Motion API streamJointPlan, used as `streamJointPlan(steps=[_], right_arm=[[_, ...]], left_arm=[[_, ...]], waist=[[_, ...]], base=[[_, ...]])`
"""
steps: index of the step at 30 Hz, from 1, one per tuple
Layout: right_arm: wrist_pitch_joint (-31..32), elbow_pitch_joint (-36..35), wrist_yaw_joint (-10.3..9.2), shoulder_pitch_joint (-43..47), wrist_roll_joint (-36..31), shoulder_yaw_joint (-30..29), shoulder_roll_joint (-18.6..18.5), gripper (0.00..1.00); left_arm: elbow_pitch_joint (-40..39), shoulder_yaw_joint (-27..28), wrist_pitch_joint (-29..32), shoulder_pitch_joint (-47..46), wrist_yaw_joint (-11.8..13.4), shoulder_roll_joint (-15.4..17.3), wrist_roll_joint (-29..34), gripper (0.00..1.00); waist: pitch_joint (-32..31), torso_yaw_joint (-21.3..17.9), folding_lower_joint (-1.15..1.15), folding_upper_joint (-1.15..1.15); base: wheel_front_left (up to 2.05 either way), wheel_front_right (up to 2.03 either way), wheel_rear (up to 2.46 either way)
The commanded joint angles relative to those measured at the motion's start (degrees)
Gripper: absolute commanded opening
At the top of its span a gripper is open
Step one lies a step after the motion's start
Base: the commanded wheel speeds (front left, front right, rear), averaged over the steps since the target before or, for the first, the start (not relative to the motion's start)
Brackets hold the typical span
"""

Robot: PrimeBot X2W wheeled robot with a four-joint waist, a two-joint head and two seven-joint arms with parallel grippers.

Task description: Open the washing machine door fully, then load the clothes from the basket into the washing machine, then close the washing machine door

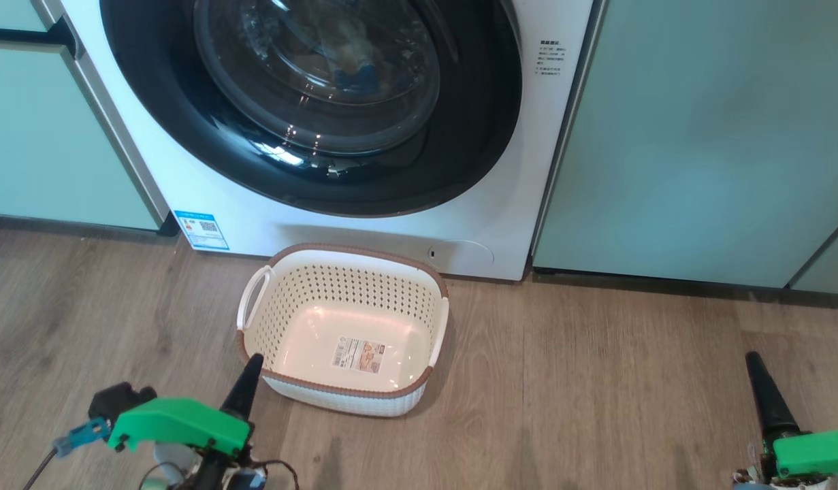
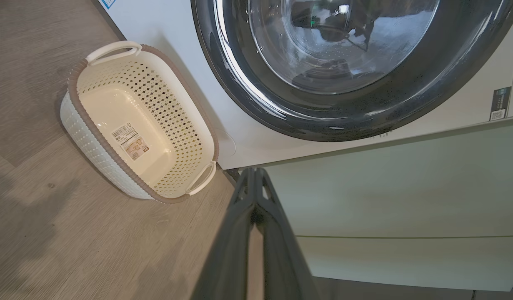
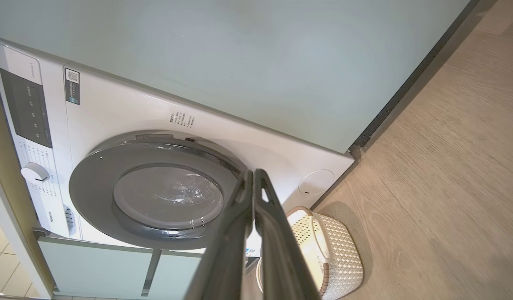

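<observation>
Two claws are seen low over the wood-grain floor (image 1: 595, 381): the left claw (image 1: 252, 367) near the front left corner of the basket (image 1: 350, 249), the right claw (image 1: 758, 378) well apart to the right. Both are pinched shut and nothing is held. The basket is found empty, with only a sticker (image 1: 359, 355) on its smooth base, and it is set just in front of the washing machine (image 1: 207, 197). The washing machine door (image 1: 459, 156) is seen lying against the white front. A pale bundle with a blue patch, taken to be the clothes (image 1: 354, 68), is glimpsed through the bulging glass. Whether the latch is caught cannot be told, and that is judged the risk: a door merely resting could swing out, or soft fabric could be nipped at the seal. A push on the glossy black rim could slide off, slick and curved as it is. The light perforated plastic basket, woven-look brown rim and all, could be knocked aside by the left claw
</observation>
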Motion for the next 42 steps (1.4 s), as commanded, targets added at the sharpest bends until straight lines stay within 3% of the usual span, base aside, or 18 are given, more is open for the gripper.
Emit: streamJointPlan(steps=[1,36,42], right_arm=[[0.6,-1.4,-0.12,-3.3,1.6,0.2,-1.3,0.0],[3.0,2.9,-0.17,-7.6,23.2,-1.9,-1.4,0.0],[3.1,3.0,-0.17,-7.7,23.5,-2.1,-1.2,0.0]], left_arm=[[-1.3,2.4,0.2,-3.4,-0.8,0.3,-1.3,0.0],[2.2,9.4,5.4,-5.7,-6.9,-4.1,-20.9,0.0],[2.3,9.6,5.5,-5.7,-7.0,-4.3,-21.1,0.0]], waist=[[0.0,0.0,0.0,0.0],[-0.9,0.8,0.0,0.0],[-0.9,0.9,0.0,0.0]], base=[[0.0,0.0,0.0],[0.0,0.0,0.0],[0.0,0.0,0.0]])
